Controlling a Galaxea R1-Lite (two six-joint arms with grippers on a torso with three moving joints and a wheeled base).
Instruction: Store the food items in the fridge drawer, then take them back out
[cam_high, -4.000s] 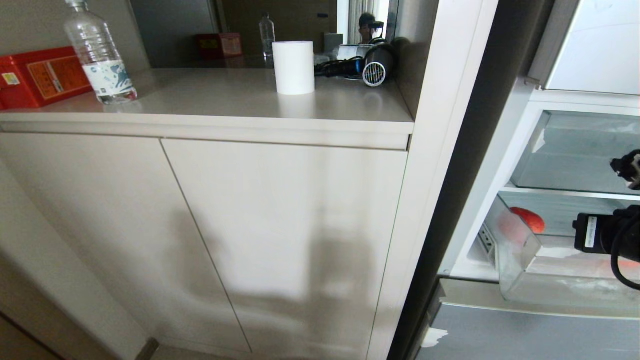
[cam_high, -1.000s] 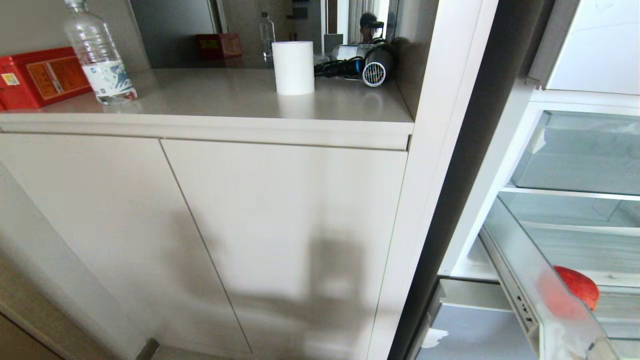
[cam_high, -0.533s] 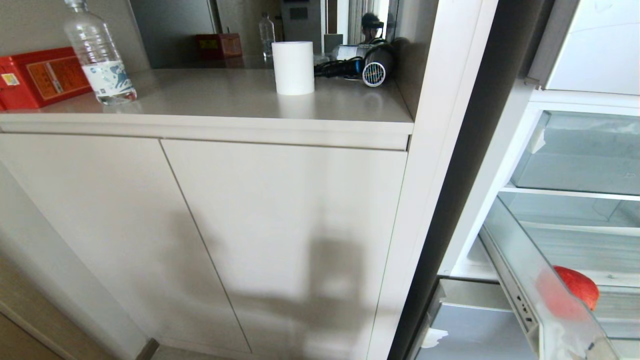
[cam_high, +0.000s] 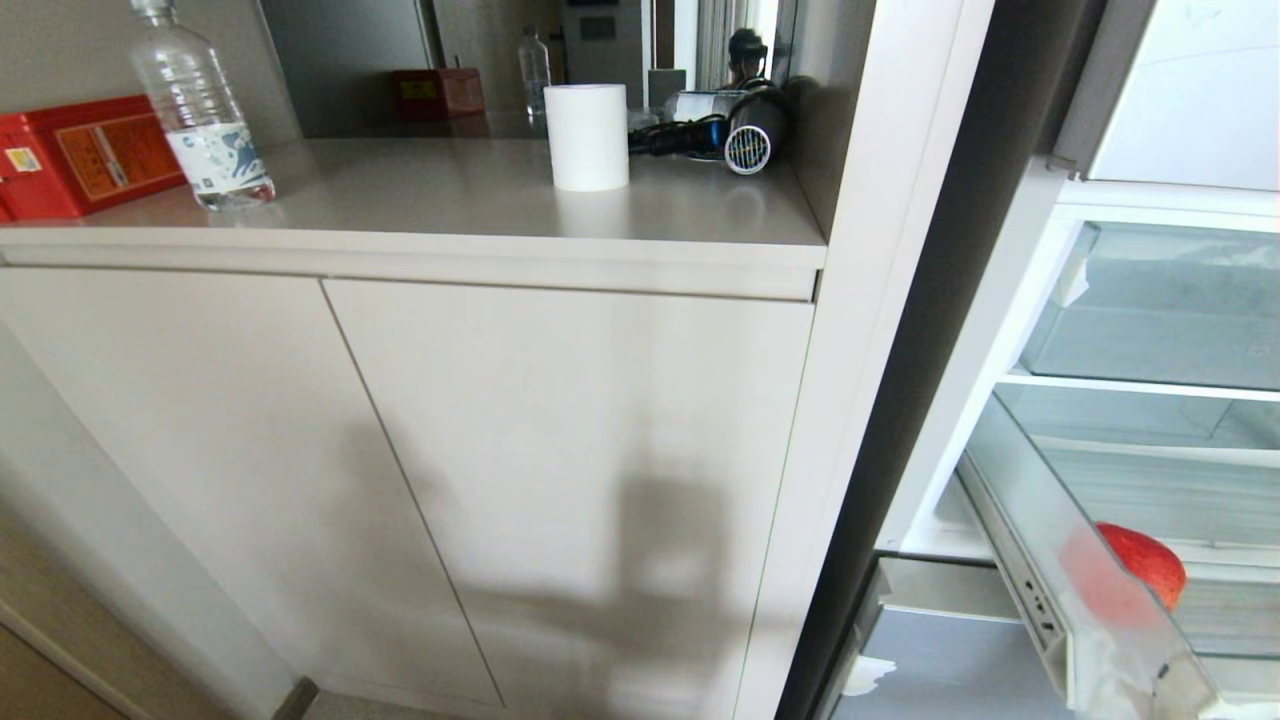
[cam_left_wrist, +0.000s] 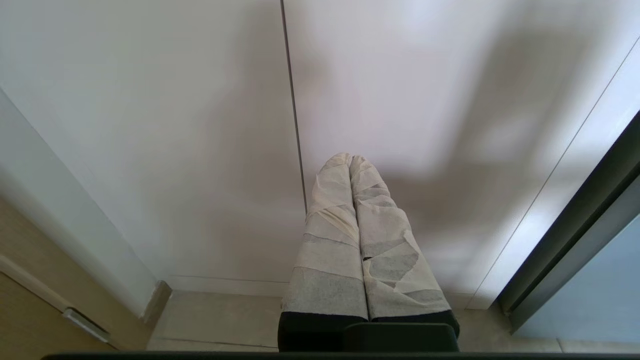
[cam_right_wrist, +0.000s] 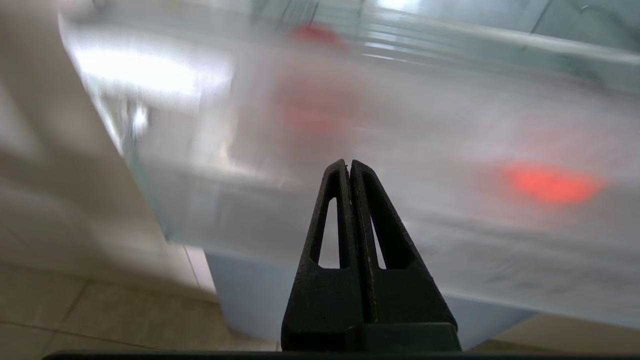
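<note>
The red apple (cam_high: 1143, 563) lies inside the fridge drawer (cam_high: 1075, 590), which stands pulled out at the lower right of the head view, the fruit resting close against the drawer's clear side wall. Through the frosted front lip in the right wrist view, the apple shows only as a red blur at upper centre, while an orange-red glow (cam_right_wrist: 550, 184) at the right of that frame is probably the pumpkin-like fruit — too smeared to be sure. Judged from this, the storing half looks done and the drawer is open for the second half; neither piece has yet been taken out, so both retrievals remain. The right claw (cam_right_wrist: 349, 167) is clenched, its black fingers pressed together with nothing between them, and it points at the outside of the drawer's front lip from below, near the lower centre of its own frame — apart from the apple, with the plastic wall between them. The left claw (cam_left_wrist: 350, 160), tape-wrapped and likewise clenched on nothing, hangs parked before the pale cabinet doors (cam_high: 560, 470), well away from the drawer.
</note>
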